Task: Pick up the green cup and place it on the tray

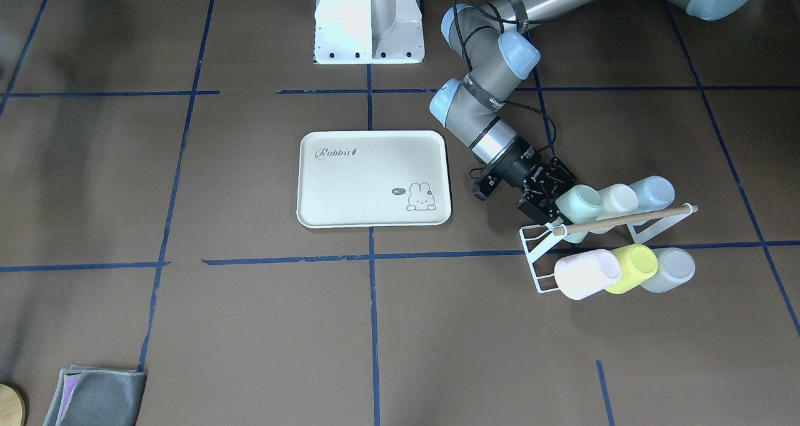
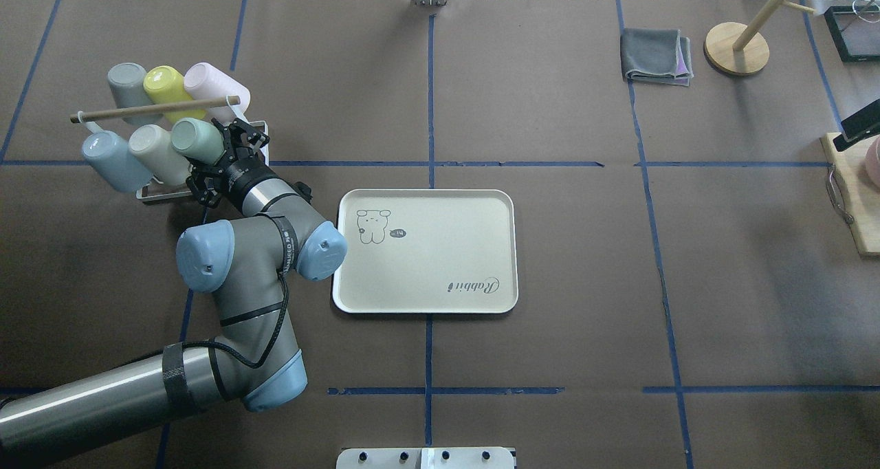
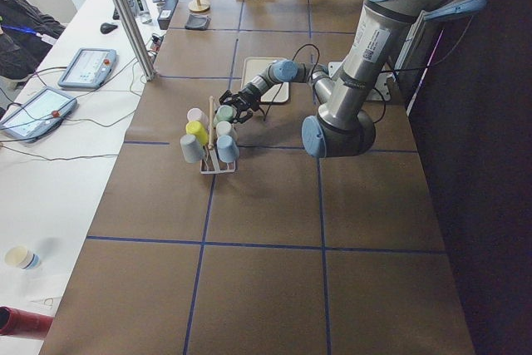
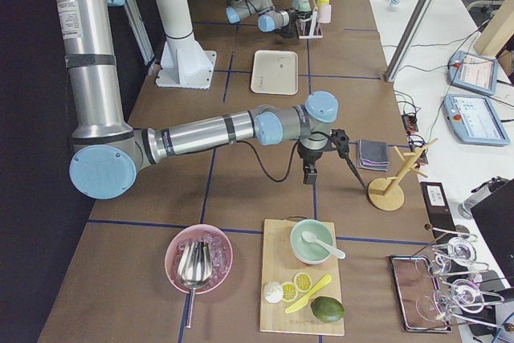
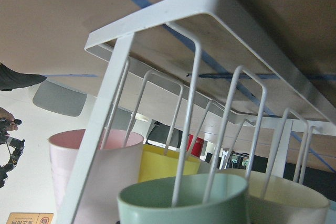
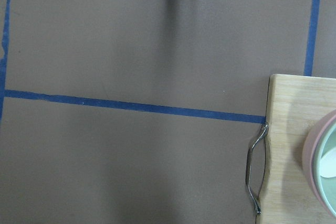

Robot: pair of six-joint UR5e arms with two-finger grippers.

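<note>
Because the green cup (image 1: 580, 202) hangs tilted with its mouth over a prong of the white wire rack (image 1: 532, 246), beside five other cups, the left tool (image 1: 555, 196) approaches sideways, jaws spread around it, apparently unclamped. The Rabbit tray (image 1: 374, 178) lies empty on the counter (image 1: 250, 320) nearby.

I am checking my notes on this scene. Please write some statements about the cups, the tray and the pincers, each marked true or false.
1. The tray holds no cup. True.
2. The green cup sits on the white rack. True.
3. The rack carries four cups. False: six.
4. The right pincer is at the green cup. False: the left pincer is there.
5. The green cup is at its row's end farthest from the tray. False: nearest.
</note>
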